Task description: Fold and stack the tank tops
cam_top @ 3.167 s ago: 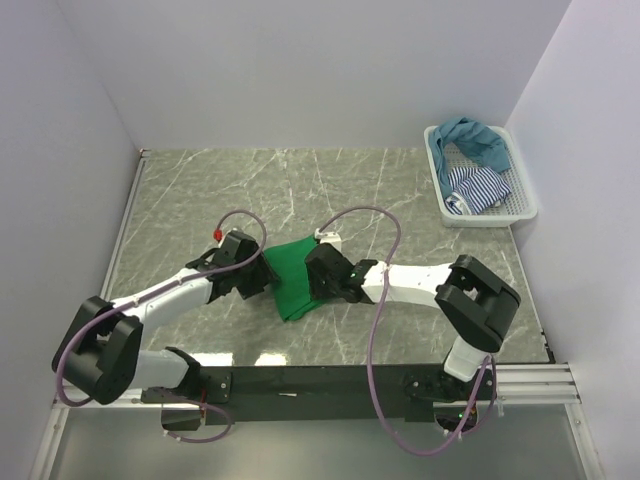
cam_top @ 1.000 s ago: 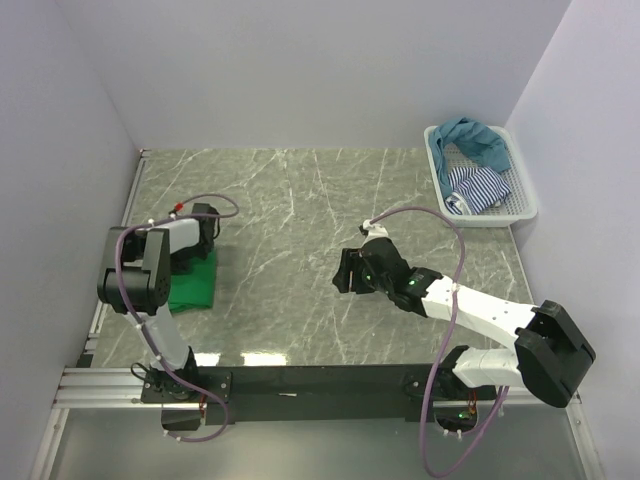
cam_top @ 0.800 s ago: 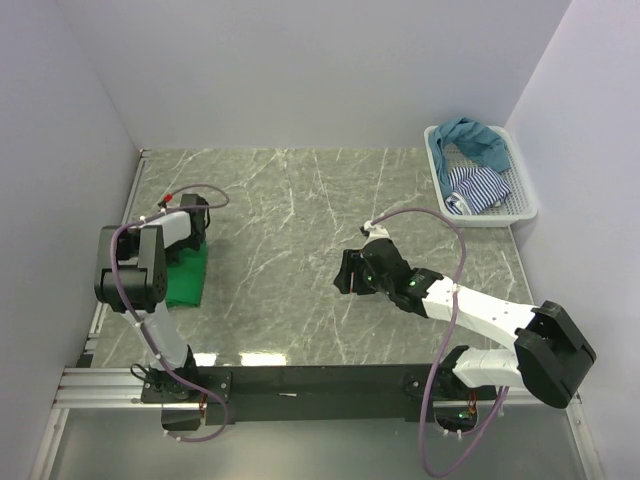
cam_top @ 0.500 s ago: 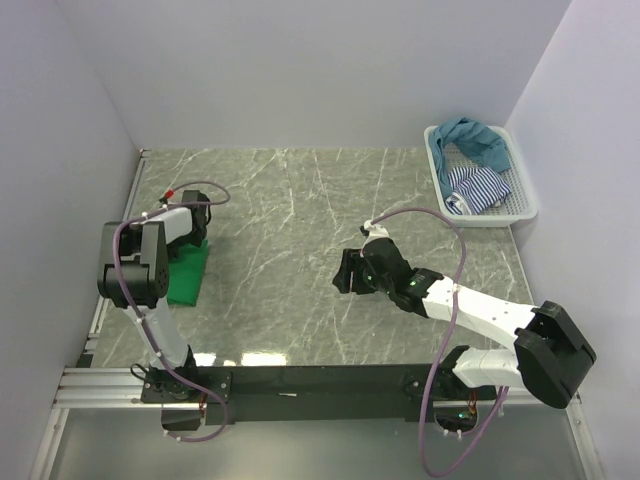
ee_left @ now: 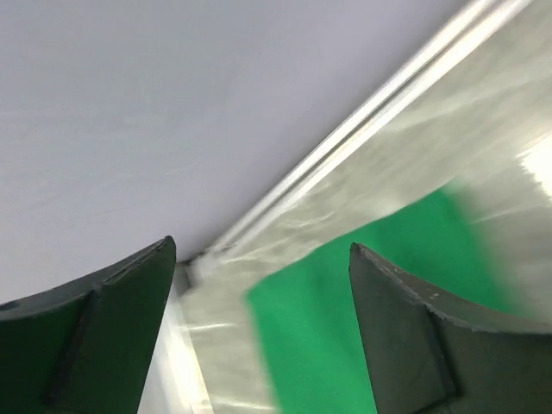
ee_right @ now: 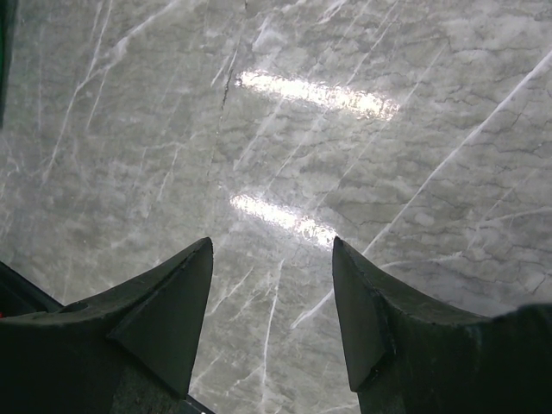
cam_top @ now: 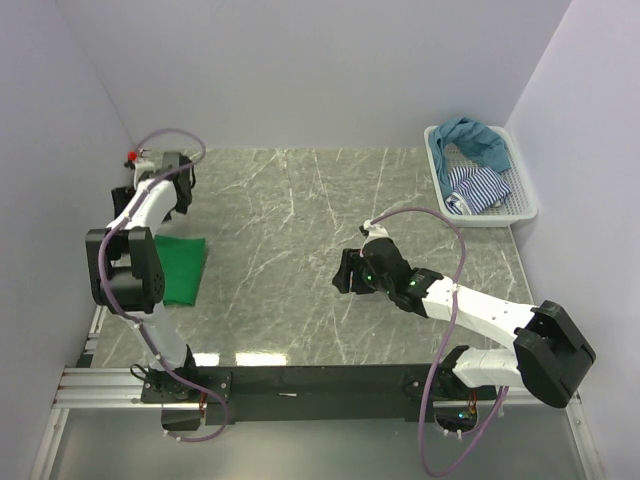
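My left hand (cam_top: 178, 190) hangs fingers apart beyond the folded green top (cam_top: 183, 268). My right hand (cam_top: 343, 278), less widely spread, should pinch only the teal top (cam_top: 470, 135) from the basket (cam_top: 490, 218).

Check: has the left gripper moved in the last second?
Yes. The left gripper left the green tank top and swung toward the table's back-left corner.

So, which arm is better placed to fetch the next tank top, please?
Probably right: the right gripper hovers open mid-table, nearer the basket holding the teal top and striped top; the left gripper is by the far-left wall.
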Robot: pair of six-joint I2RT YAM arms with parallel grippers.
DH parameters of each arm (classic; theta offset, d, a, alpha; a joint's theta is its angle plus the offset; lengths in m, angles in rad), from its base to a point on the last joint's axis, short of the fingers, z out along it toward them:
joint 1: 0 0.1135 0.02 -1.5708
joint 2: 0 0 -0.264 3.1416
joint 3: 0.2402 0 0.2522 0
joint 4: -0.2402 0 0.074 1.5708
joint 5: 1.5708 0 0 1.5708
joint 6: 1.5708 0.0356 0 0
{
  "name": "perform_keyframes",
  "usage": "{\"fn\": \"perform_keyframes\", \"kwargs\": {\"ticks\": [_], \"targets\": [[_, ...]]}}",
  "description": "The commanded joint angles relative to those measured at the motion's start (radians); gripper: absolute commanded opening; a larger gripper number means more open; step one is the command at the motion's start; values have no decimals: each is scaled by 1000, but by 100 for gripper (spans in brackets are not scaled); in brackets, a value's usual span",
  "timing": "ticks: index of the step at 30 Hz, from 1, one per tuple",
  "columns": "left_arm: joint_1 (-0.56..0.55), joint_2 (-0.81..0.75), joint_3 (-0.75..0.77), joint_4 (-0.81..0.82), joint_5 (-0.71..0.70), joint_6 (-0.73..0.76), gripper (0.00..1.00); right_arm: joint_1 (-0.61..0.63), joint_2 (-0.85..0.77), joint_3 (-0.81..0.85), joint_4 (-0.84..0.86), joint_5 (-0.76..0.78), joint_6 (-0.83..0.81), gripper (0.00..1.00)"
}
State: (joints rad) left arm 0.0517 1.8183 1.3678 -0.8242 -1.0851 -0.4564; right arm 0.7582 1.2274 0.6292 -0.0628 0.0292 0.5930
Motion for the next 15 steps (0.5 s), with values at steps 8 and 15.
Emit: {"fn": "perform_keyframes", "kwargs": {"ticks": [8, 15], "targets": [[-465, -269, 5, 100, 321, -300, 89, -42, -35, 29, -17, 87, 10, 65], [-746, -493, -278, 451, 658, -268, 88, -239, 3, 295, -159, 201, -42, 68]]}}
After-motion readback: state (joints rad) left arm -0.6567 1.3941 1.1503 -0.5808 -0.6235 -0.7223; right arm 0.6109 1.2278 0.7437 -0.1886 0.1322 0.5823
